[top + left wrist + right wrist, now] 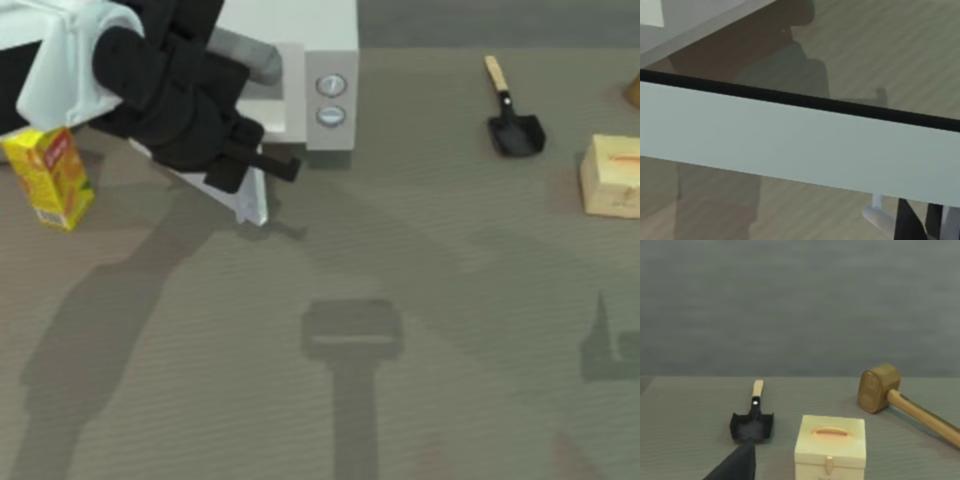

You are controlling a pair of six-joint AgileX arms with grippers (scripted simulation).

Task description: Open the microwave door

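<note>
Microwave (300, 60) at table's (450, 300) back edge, left of centre; its door (250, 200) swung out toward front, w/ left gripper (270, 160) at door's outer edge. Juice carton (50, 178) further left. Right of microwave: small shovel (512, 122), then box (612, 176) near right edge; mallet (880, 389) behind box.

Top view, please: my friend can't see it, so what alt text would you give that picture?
Seen from above, the left arm's black pincer reaches the swung-out door of a white microwave at the table's back edge, left of centre. A yellow juice carton stands further left; a small black shovel and a cream box lie at the right.
</note>
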